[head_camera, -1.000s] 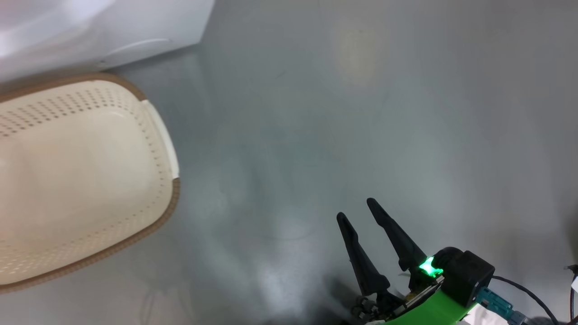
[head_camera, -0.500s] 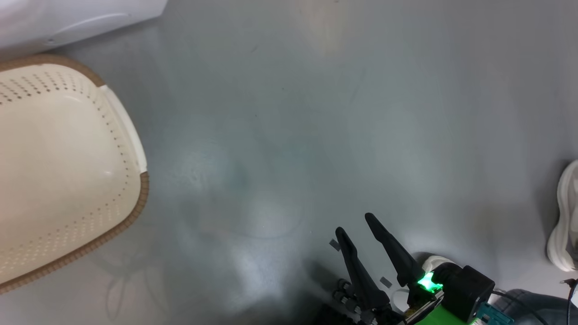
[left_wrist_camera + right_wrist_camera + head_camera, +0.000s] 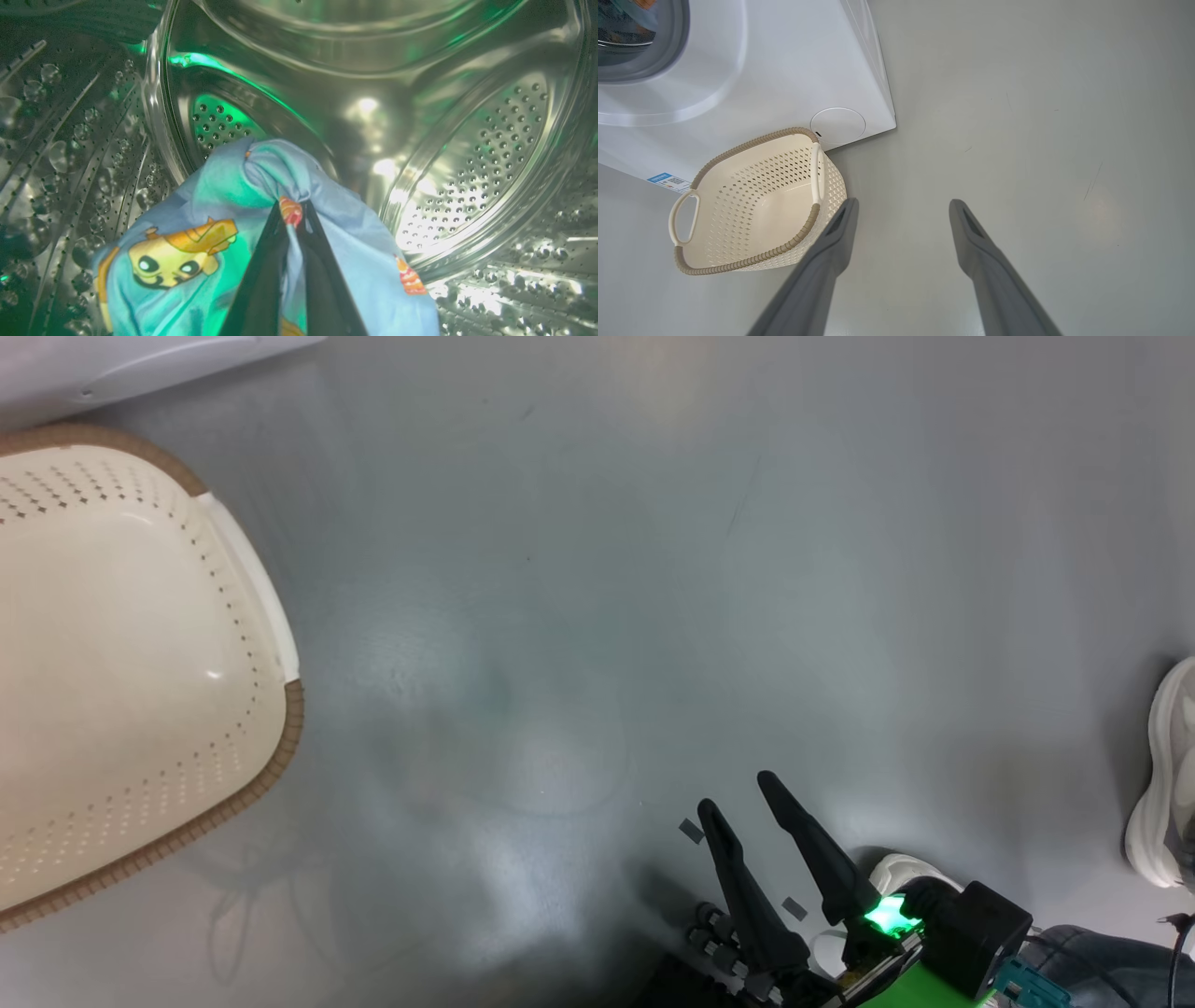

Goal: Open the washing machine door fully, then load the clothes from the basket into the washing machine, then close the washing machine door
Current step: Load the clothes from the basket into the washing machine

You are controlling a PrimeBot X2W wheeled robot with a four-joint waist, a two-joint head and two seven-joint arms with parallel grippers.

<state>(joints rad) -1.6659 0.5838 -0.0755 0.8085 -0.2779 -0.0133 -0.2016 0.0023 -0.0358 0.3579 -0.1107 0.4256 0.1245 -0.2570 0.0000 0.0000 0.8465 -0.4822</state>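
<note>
Only the head view shifts (basket (image 3: 245,616) unmoved, empty). Inside the washing machine (image 3: 794,60), left gripper (image 3: 292,210) clamps the clothes (image 3: 210,196); outside it, right gripper (image 3: 903,205) gapes empty. Release due.

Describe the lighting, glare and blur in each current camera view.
Left wrist view: green glow and bright glints on the steel drum; head view: hazy pale reflections on the floor; right wrist view: even light, basket sharp.
</note>
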